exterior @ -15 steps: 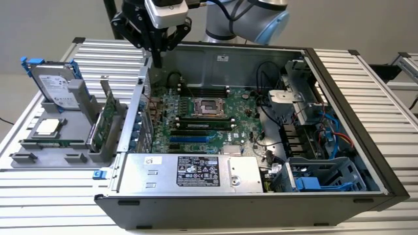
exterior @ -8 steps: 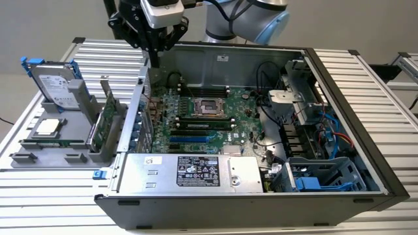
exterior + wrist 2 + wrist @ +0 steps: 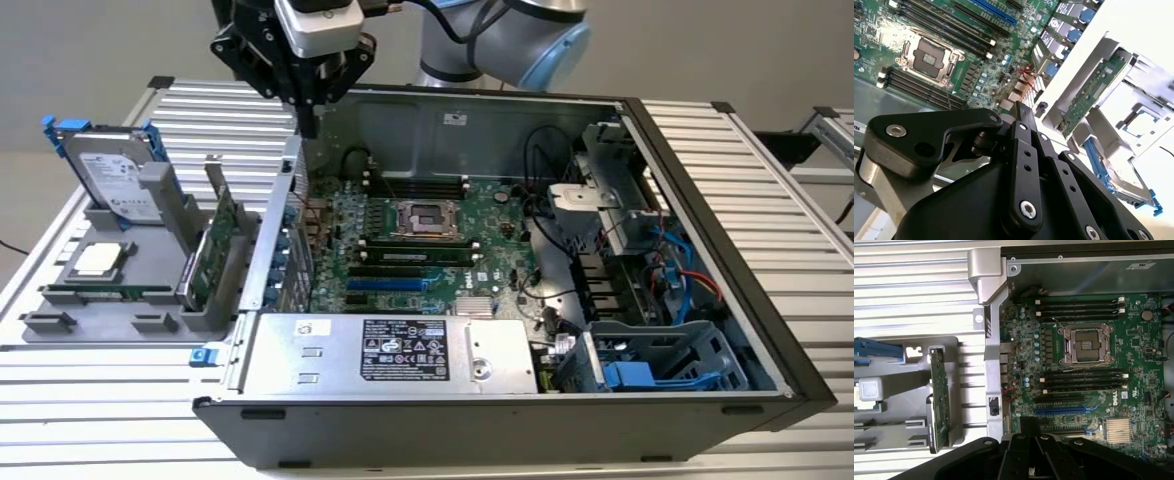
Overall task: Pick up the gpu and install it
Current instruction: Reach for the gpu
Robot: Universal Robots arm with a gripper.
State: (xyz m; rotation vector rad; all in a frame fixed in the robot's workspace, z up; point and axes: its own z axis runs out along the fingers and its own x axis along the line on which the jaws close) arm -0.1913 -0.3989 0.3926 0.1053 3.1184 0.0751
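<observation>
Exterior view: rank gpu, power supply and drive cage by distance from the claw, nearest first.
1. gpu: upright in the grey holder at the exterior view's left, beside the case, closest to the claw.
2. power supply: along the case's near wall.
3. drive cage: in the case's near corner at the exterior view's right.

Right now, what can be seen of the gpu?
The gpu is a thin green circuit card standing on edge in a slot of the grey parts holder, on the exterior view's left, just outside the open computer case. A silver metal bracket rises at one end. In the second wrist view its green face shows small components. The holder's grey uprights flank and touch it. The gripper hangs above the case's wall, apart from the card.
</observation>
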